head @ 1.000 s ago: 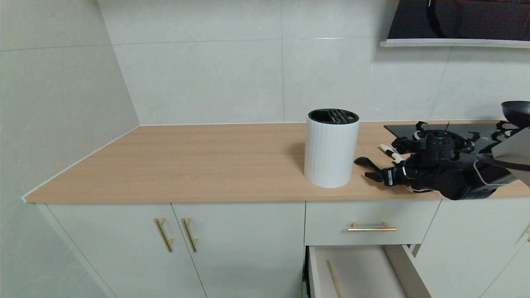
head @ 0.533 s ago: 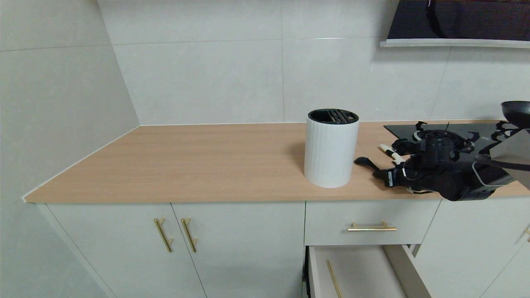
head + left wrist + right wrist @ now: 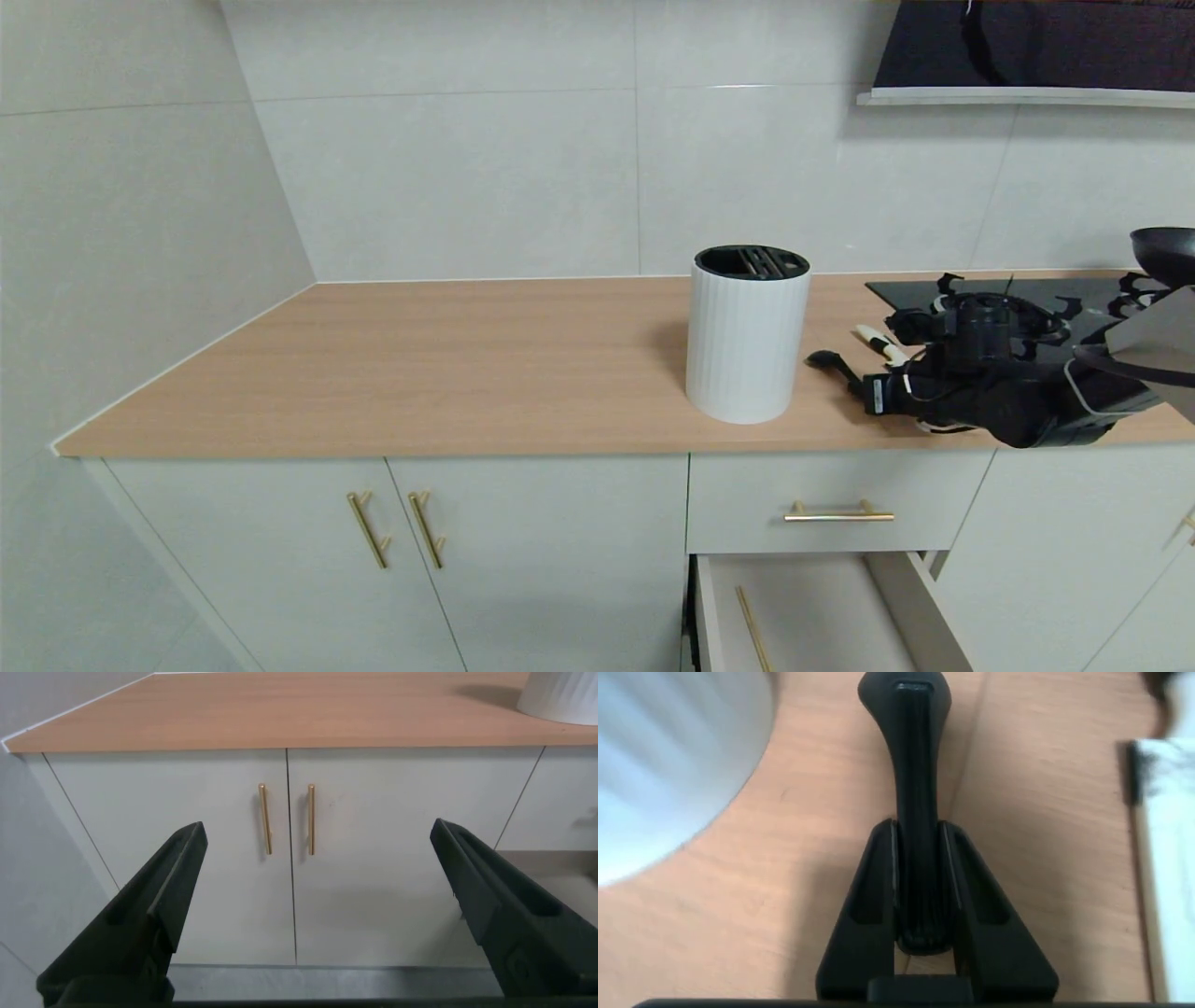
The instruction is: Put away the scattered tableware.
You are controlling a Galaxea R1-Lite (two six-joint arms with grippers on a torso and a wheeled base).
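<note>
Now, your right gripper (image 3: pixel 918 859) is clamped on the black handle (image 3: pixel 910 728), which lies flat on the countertop (image 3: pixel 467 364) just beside the white holder (image 3: pixel 747 336). The rest of the piece is hidden under the wrist; it may be a knife. If it is long, it could pivot between the narrow fingers as you lift and strike the holder. Your left gripper (image 3: pixel 318 835) hangs with its fingers apart before the cabinet doors (image 3: pixel 374 859).

On the countertop (image 3: pixel 420 364) stands the knife holder (image 3: pixel 748 336). At its 3 o'clock is a utensil handle (image 3: pixel 829 362), with another utensil (image 3: pixel 878 343) just behind it. The cooktop (image 3: pixel 901 291) is at 2 o'clock, and a drawer (image 3: pixel 812 607) is below at 6 o'clock.
</note>
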